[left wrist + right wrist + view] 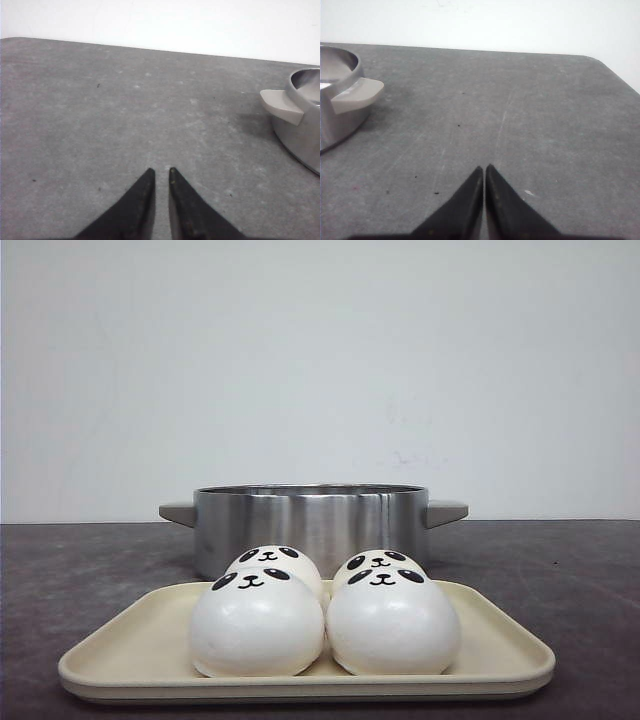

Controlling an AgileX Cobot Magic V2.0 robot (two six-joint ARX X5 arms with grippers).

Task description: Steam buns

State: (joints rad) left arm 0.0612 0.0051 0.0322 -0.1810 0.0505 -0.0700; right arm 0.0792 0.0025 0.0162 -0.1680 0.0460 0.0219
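Buns [322, 615] smooth white domes; tray [130, 640] cream; pot [312, 525] brushed steel.

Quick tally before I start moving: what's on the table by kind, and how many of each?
Panda buns: 4, front pair, back pair, all on the tray
Beige tray: 1
Steel pot with two handles: 1
Total: 6
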